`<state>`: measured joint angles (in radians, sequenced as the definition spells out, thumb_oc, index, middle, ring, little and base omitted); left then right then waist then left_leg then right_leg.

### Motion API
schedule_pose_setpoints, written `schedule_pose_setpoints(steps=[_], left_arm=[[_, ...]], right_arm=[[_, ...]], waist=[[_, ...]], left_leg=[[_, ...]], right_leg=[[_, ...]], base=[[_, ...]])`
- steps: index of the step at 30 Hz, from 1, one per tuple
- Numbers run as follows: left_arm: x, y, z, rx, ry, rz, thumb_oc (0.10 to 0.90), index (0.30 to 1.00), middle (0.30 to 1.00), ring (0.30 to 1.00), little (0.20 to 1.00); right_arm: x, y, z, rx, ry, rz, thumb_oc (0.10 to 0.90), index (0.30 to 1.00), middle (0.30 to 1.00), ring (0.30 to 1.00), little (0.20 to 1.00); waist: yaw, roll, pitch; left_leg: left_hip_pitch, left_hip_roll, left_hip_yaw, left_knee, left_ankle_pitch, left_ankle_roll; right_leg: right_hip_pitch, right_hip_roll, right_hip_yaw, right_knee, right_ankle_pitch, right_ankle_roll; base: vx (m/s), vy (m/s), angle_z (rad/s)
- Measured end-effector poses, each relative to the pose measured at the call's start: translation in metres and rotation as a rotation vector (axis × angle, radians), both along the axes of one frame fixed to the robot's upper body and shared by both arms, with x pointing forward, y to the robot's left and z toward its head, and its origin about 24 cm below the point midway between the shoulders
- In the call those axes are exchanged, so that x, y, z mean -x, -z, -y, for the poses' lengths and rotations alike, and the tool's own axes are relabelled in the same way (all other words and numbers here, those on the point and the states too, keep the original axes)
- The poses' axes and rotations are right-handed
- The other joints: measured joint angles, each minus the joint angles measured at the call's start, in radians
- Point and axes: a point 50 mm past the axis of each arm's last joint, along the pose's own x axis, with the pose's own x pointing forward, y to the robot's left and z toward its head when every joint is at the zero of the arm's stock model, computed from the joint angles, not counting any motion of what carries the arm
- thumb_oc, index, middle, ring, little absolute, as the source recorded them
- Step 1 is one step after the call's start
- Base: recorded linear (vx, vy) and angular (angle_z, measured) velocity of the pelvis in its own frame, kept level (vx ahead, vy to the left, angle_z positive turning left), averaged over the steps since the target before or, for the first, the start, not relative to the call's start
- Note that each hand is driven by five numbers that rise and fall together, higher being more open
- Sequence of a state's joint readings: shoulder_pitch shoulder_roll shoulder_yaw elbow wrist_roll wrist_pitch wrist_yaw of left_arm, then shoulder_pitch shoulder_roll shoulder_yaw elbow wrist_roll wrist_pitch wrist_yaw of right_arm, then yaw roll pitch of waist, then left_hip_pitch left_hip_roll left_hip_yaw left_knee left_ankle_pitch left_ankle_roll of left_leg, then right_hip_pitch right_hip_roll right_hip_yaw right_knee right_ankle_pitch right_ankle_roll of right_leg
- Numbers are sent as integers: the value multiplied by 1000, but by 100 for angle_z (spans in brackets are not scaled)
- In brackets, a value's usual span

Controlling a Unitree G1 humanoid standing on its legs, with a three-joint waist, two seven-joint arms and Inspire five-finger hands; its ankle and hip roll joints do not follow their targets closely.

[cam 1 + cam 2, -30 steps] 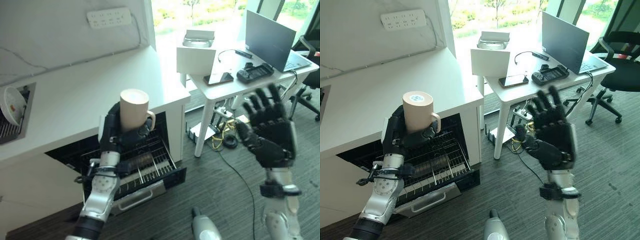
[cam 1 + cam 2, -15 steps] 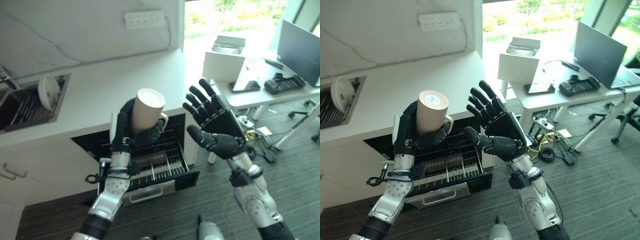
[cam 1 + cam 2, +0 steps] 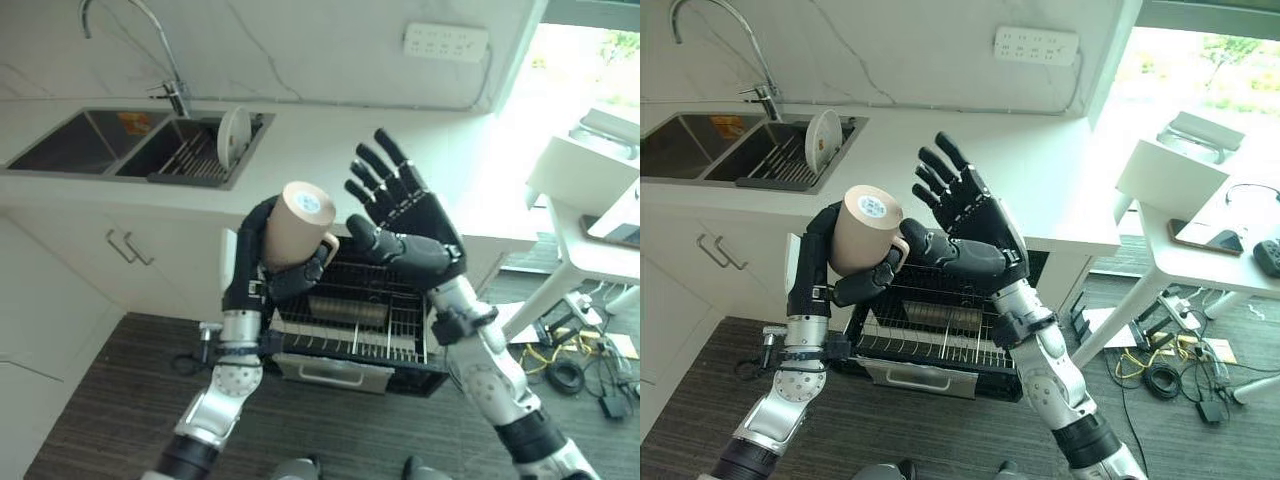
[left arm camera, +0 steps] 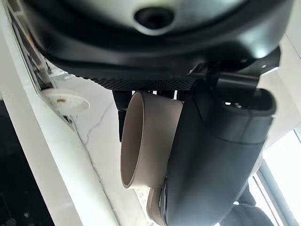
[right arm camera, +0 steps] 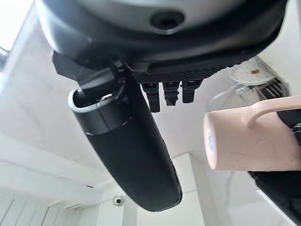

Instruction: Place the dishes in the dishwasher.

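A plate [image 3: 233, 135] stands in the sink rack on the worktop [image 3: 330, 165]. The left hand [image 3: 262, 262] grips a beige mug [image 3: 296, 222] – tilted, base up-right – above the open dishwasher rack [image 3: 360, 320]. The right hand [image 3: 415, 235] is spread wide beside the mug.

Head stereo downward; close wrist views

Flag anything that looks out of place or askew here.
The beige mug is tilted with its base toward the camera, gripped in the left robot hand above the pulled-out dishwasher rack. The right robot hand is spread open beside it. Nothing looks spilled or damaged.
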<state>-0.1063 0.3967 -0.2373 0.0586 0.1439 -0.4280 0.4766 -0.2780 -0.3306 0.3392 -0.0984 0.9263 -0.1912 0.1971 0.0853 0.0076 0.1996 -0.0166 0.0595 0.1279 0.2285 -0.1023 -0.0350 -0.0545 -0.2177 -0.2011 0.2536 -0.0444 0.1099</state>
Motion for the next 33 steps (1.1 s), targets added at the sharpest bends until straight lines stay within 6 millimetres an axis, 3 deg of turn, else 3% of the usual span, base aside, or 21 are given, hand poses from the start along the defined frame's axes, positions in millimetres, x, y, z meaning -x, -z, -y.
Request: schedule_pose_setpoints(steps=[21, 33], left_arm=[[3, -2, 4, -83, 19, 50, 400, 300, 300, 300, 300], [-2, 3, 18, -117, 62, 43, 400, 300, 300, 300, 300]], right_arm=[[-2, 29, -13, 221, -97, -178, 800, 900, 900, 900, 900], [-11, 21, -28, 251, -100, -189, 800, 900, 900, 900, 900]], waist=[[-3, -3, 1], [-2, -9, 2]], left_leg=[[-2, -9, -31, -1, 0, 0], [-3, -9, -33, 6, 1, 0]], right_leg=[[1, -9, -12, 33, -33, 3], [1, -9, -12, 37, -34, 3]], base=[[8, -2, 3], [0, 0, 0]])
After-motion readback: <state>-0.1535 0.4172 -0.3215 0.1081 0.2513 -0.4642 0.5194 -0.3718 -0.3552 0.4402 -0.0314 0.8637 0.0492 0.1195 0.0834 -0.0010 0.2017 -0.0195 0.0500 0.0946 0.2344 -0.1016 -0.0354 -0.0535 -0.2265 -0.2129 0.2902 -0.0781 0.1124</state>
